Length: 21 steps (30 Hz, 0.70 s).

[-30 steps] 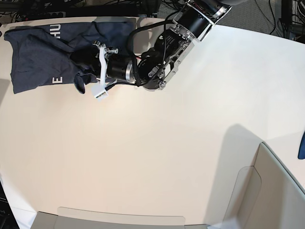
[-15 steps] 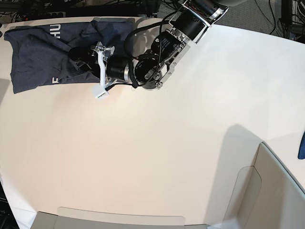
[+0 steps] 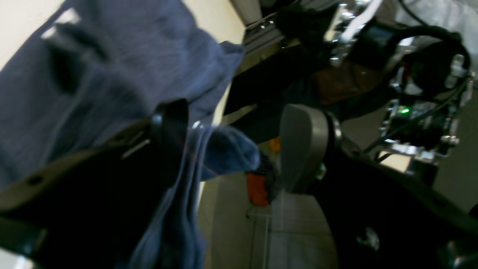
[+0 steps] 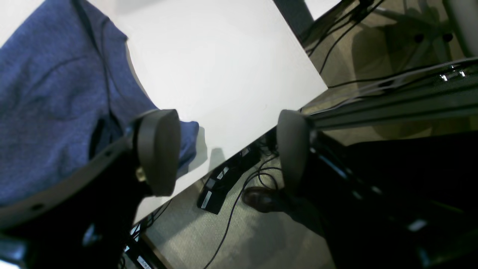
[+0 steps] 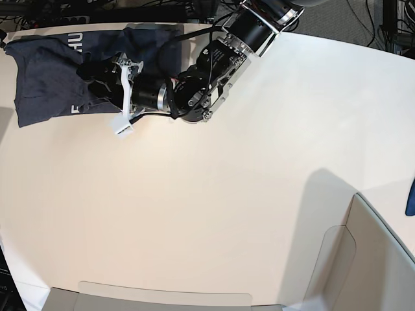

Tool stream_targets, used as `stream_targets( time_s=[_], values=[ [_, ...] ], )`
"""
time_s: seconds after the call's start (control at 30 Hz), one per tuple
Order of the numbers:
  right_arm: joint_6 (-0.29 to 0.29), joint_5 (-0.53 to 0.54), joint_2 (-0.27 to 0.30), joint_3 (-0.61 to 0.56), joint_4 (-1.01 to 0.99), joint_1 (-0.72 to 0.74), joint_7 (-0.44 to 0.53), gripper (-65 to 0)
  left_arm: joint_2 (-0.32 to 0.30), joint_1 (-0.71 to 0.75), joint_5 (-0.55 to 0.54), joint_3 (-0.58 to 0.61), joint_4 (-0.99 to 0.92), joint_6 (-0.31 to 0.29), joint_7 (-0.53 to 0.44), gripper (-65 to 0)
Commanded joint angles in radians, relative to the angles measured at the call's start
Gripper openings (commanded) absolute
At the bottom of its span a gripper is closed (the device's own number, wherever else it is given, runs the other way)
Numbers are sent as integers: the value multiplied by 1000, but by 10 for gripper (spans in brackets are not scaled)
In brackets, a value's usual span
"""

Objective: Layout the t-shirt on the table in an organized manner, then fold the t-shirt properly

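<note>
A: Where did the dark navy-grey heathered short-sleeved cotton t-shirt (image 5: 48, 78) with pale block lettering lie?

B: It lay bunched at the far corner of the large off-white matte desk (image 5: 214, 201), its hem and one sleeve rumpled, with several folds overlapping. The rest of the desk beyond the shirt carried nothing but the left arm.

A: What was the state of the left gripper (image 5: 122, 91)?

B: In the base view it sat over the middle of the shirt, beside the lettering. In the left wrist view its fingers (image 3: 302, 149) stood wide apart; cloth draped over and beside one finger, but the jaws were not closed on it, so the shirt appeared merely to hang against the finger and not to be held.

A: And the right gripper (image 4: 224, 149)?

B: Its two dark rounded fingers (image 4: 158, 149) stood well apart with nothing between them. One finger hovered just beside the shirt's edge, above the corner of the desk; the other hung past the desk's edge, over the floor with its cables. It was hidden in the base view.

A: How far along was the task, judged from this?

B: Early. The shirt was neither spread flat nor squared to the desk; the layout stage looked unfinished, and no fold was visible. Smoothing, straightening the sleeves, and all folding seemed still to remain.
</note>
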Motion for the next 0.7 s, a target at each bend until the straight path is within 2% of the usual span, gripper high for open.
stream_targets(
  time_s=[0.0, 0.07, 0.13, 0.2, 0.33, 0.47, 0.6, 0.67],
  values=[
    [14, 9, 17, 4, 14, -2, 16, -245, 10, -16, -24, 0, 19, -8, -17, -277],
    [14, 9, 17, 4, 14, -2, 16, -245, 10, -24, -24, -1, 23, -8, -17, -279],
    [14, 9, 18, 4, 14, -2, 16, -245, 10, -29, -24, -12, 46, -8, -17, -321],
    [14, 9, 17, 4, 14, -2, 16, -245, -12, -53, -24, -43, 85, -8, -17, -402],
    [14, 9, 14, 4, 14, -1, 16, -245, -70, -62, -24, -136, 197, -6, -17, -650],
    [14, 9, 14, 4, 14, -1, 16, -245, -147, -39, -14, -172, 208, -3, -23, -642],
    [14, 9, 14, 4, 14, -1, 16, -245, -185, 16, 25, -170, 146, 91, -26, -650],
    [14, 9, 14, 4, 14, 5, 16, -245, -182, 42, 68, -170, 131, 106, -26, -650]
  ],
)
